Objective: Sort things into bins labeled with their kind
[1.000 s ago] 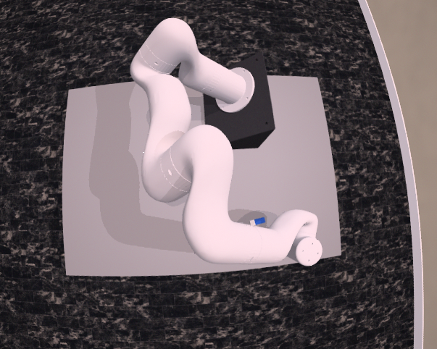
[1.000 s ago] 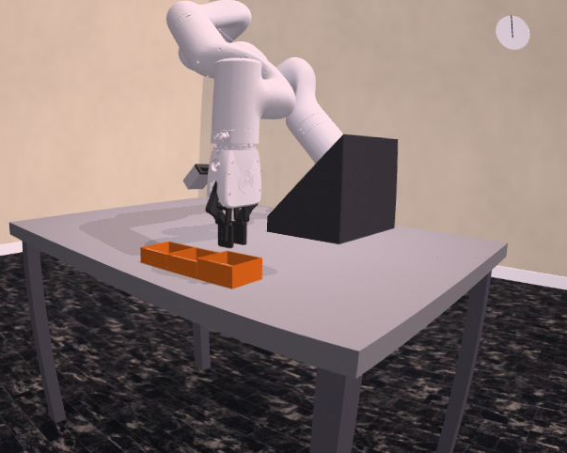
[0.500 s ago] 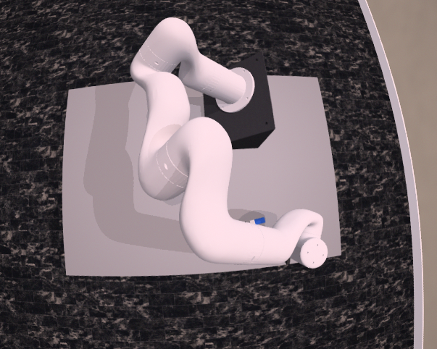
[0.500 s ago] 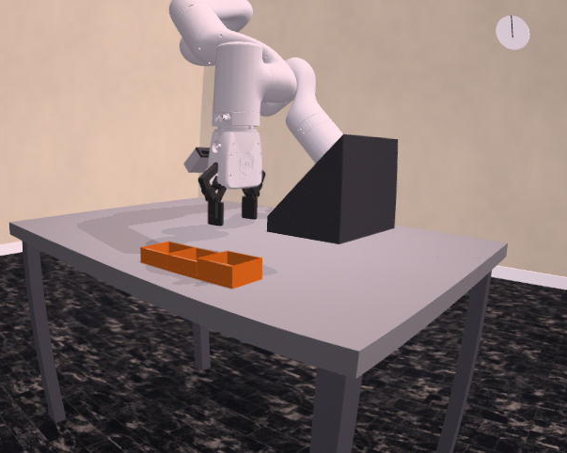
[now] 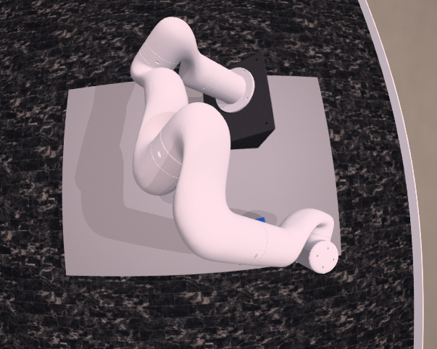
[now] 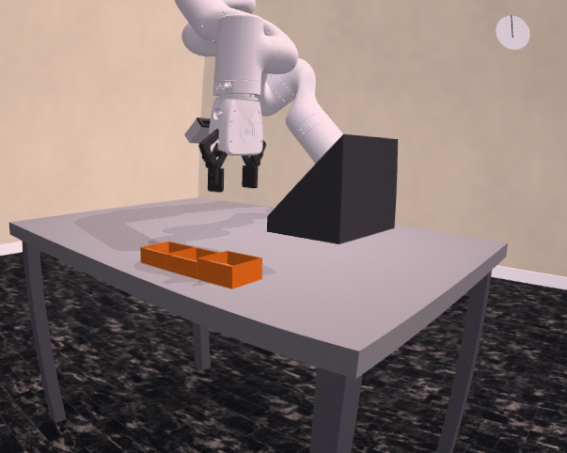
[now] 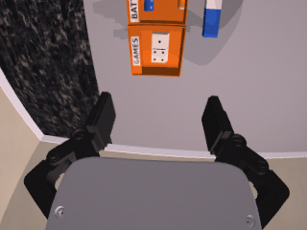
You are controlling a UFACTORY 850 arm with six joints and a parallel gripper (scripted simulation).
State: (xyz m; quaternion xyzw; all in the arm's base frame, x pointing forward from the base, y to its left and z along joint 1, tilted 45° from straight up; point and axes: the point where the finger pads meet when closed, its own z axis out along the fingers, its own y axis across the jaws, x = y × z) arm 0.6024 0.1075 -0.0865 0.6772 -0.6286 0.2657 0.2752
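In the wrist view an orange row of bins [image 7: 159, 18] lies on the grey table. The bin labelled GAMES [image 7: 159, 49] holds a white domino [image 7: 160, 48]. A blue and white block [image 7: 213, 15] lies on the table right of the bins; it also shows in the overhead view [image 5: 261, 219]. My gripper [image 7: 158, 104] is open and empty, high above the bins [image 6: 200, 263], as the side view [image 6: 232, 179] shows. A third compartment's label is out of view.
The black wedge-shaped arm base [image 6: 339, 190] stands at the back of the table. The bins lie close to the table's front edge [image 7: 160, 149]. In the overhead view my arm [image 5: 211, 210] hides the bins and the gripper.
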